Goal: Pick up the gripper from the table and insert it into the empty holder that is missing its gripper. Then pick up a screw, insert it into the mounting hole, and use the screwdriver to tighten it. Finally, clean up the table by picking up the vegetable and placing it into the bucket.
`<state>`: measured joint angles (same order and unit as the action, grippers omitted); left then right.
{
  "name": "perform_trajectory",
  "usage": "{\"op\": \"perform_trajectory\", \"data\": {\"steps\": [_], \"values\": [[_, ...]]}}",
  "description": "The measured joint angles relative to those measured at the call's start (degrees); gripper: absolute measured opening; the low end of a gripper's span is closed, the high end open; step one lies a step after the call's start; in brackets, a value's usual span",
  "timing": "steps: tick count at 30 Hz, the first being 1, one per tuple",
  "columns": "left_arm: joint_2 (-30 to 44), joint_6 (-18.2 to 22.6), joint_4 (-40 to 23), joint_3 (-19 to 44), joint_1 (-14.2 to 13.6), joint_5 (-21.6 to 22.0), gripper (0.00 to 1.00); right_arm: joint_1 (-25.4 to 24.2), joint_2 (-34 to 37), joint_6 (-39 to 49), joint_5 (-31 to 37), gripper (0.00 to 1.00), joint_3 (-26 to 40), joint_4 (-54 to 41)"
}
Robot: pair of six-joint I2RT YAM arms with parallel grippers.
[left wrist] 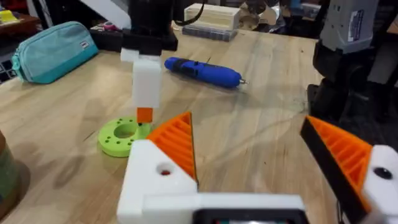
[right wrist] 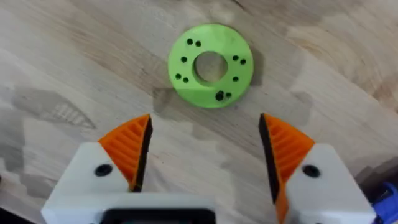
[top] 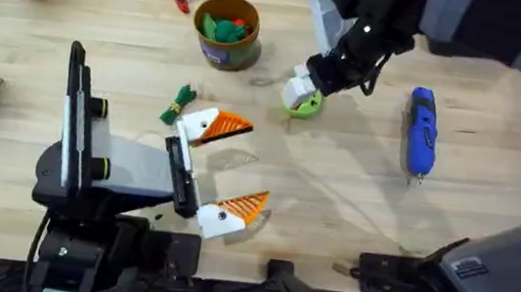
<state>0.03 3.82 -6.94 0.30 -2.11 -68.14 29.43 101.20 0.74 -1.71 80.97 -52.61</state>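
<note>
While R gripper (right wrist: 205, 121) hangs over lime-green disc (right wrist: 211, 62), fingers released, I log item: dark screw (right wrist: 219, 95), prob., in disc hole, table (top: 334, 194) 12 o'clock. Likely tiny, stiff, slippery; pinch at head. L gripper (left wrist: 249, 130): fingers released, empty.

The right pincer (top: 303, 94) hangs open above a lime-green disc (top: 305, 103) at the table's (top: 331, 213) far middle, bare wood between its pads and the disc. To its right lies the screwdriver (top: 421, 131), with open wood between. The bucket (top: 226, 30) stands to the far left. The left arm (top: 119, 174) blocks the near left.
</note>
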Motion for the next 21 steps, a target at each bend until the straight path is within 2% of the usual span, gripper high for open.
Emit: {"op": "perform_trajectory", "data": {"steps": [5,13,21], "values": [[0.00,0.02,0.00,0.00,0.00,0.02,0.982,0.00,1.99,2.04,0.32,0.883,0.36,-0.14],[0.02,0.02,0.00,0.00,0.00,0.00,0.982,0.00,6.26,3.68,0.48,0.865,5.22,-1.08],[0.02,0.02,0.00,0.00,0.00,0.00,0.982,0.00,7.89,4.04,2.53,0.834,5.57,-3.07]]}}
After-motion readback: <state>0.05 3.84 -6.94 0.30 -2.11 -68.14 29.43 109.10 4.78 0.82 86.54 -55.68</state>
